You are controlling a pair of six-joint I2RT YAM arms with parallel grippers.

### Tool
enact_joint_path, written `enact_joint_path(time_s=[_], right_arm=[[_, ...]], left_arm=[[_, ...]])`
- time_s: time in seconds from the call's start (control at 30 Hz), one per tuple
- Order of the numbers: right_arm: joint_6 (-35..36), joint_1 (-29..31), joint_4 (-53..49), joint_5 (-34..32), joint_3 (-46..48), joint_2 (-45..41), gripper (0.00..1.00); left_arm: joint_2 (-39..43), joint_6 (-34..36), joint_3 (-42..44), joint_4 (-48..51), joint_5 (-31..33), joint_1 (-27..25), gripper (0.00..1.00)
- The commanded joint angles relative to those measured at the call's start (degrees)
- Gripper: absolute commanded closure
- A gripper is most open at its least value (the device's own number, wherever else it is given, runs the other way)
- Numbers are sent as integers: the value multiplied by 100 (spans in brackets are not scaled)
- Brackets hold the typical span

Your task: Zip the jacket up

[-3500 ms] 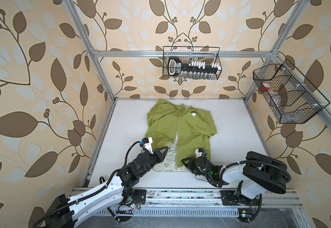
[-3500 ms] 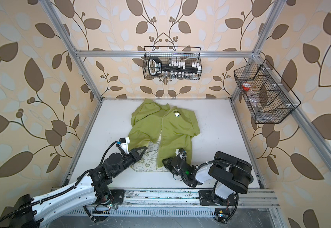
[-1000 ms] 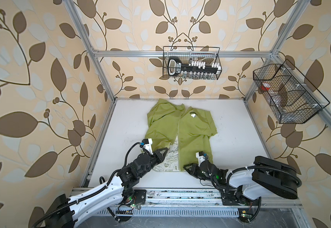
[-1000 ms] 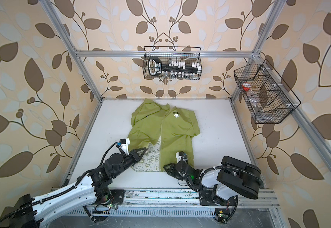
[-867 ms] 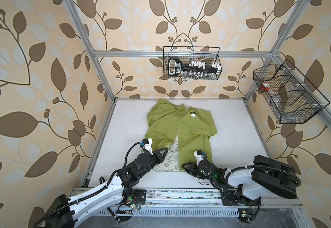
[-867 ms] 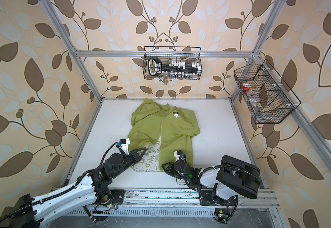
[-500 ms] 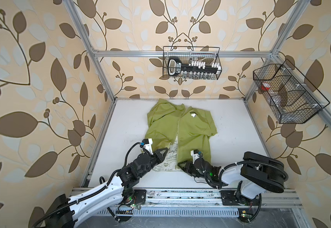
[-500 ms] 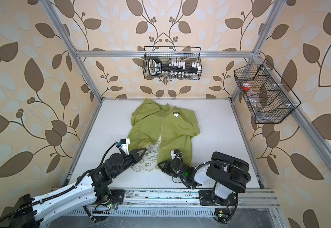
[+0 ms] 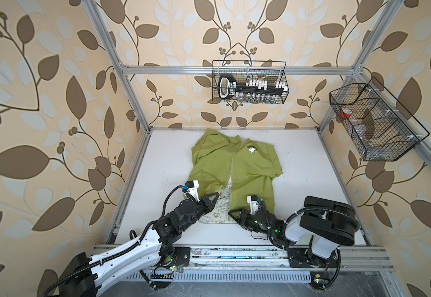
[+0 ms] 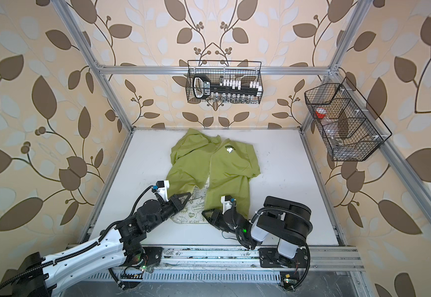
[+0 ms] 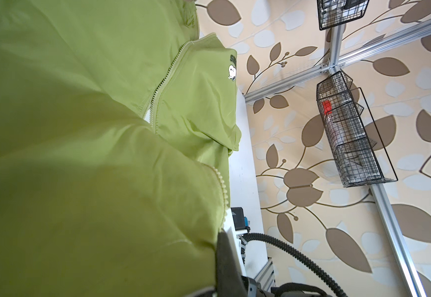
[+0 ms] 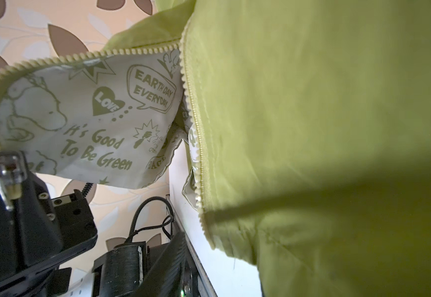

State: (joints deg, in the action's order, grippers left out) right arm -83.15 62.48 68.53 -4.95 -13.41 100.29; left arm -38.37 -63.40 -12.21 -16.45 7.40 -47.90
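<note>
Item under inspection: a thin lime-green fabric jacket (image 9: 250, 174) (image 10: 230, 174). It is laid flat, front side up, on the white tabletop (image 9: 312, 180). It lies directly in front of the black wire basket (image 9: 248, 62) that is hung on the back wall, which is taken as the reference here.

- **Orientation:** The collar end is nearest the wire basket and the hem end is farthest from it. A small white Snoopy print (image 9: 252, 150) is seen on the chest panel near the collar.
- **Front opening:** In the half nearer the wire basket the two panels lie edge to edge along the pale zipper (image 11: 168, 74). Whether the teeth are meshed there cannot be told. Towards the hem the panels are spread apart. One corner is turned over there, so the white lining with green doodle print (image 12: 85, 110) is exposed.
- **Left gripper (image 9: 213, 199) (image 10: 185, 196):** It is placed at the hem end, on the turned-over corner. Its jaws are closed tight on the jacket's edge. In the left wrist view the green fabric is draped against one dark finger (image 11: 224, 259). In the right wrist view the flap is seen raised off the tabletop. A small metal pull (image 12: 6, 177) is seen at the end of the flap's tooth row, against the left gripper's black body.
- **Right gripper (image 9: 232, 214) (image 10: 206, 214):** It is lying low at the hem corner of the other panel, also at the end farthest from the wire basket. The jaws are partly open, but any contact with the fabric cannot be told from any view.
</note>
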Motion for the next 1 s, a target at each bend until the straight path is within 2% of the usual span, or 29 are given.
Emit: enact_joint_path(time_s=[0.0,0.07,0.4,0.97], right_arm=[[-291,-15,796,-175,222,224,58],[-315,-36,958,-241,309,263,62],[-193,-54,749,-226,327,61,73],[40,37,990,-46,171,62,74]], left_arm=[[5,-6,-27,-280,-40,43,100],[-4,-14,-36,-263,-50,39,100],[-26,-6,-62,-235,-72,44,100],[55,-24,-45,-157,-54,39,100]])
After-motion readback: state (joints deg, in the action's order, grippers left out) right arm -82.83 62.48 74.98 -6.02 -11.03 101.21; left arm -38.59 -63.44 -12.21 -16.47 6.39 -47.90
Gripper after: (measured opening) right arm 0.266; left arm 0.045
